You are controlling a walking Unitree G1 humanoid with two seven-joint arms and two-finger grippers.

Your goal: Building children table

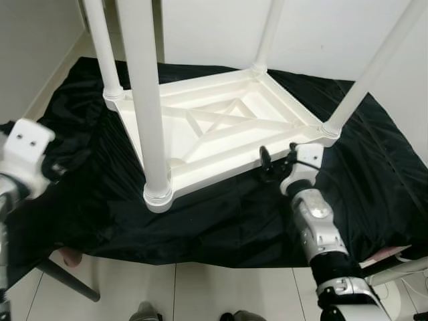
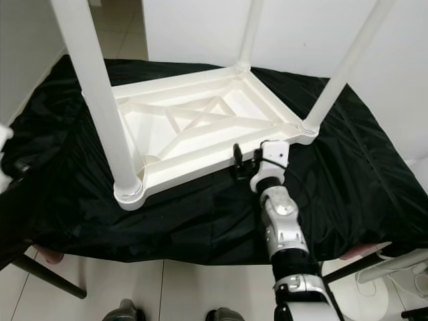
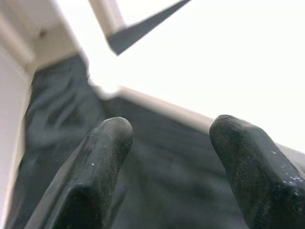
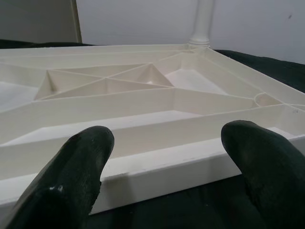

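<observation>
A black cloth (image 1: 221, 214) covers the counter, draping over its near edge and reaching back to the white wall. On it, near the middle and slightly to the left, lies the white children's table (image 1: 221, 130), turned upside down so that its ribbed underside faces up, with a cross of stiffening ribs in the centre. Four white legs stand up from its corners: the near-left leg (image 1: 147, 100) is the thickest in the head views and rises out of the top of the picture, the far-left leg (image 1: 101, 47) stands behind it, the far-right leg (image 1: 269, 33) rises by the wall, and the near-right leg (image 1: 374, 67) leans up toward the right.

The right arm (image 1: 321, 234) reaches up from the near right over the cloth. Its right claw (image 1: 277, 160) sits just at the tabletop's near long edge, close to the near-right corner. In the right wrist view the two black fingers (image 4: 78, 171) are spread apart with nothing between them, low over the cloth and pointing at the rim of the tabletop right before them.

The left arm's white wrist (image 1: 25, 150) is at the left edge of the scene, beside the cloth. The left claw (image 3: 167, 176) has its fingers (image 3: 95, 167) parted and empty above the dark cloth, aimed toward a pale edge of the table.

Below the counter's near edge lies pale tiled floor (image 1: 200, 294).
</observation>
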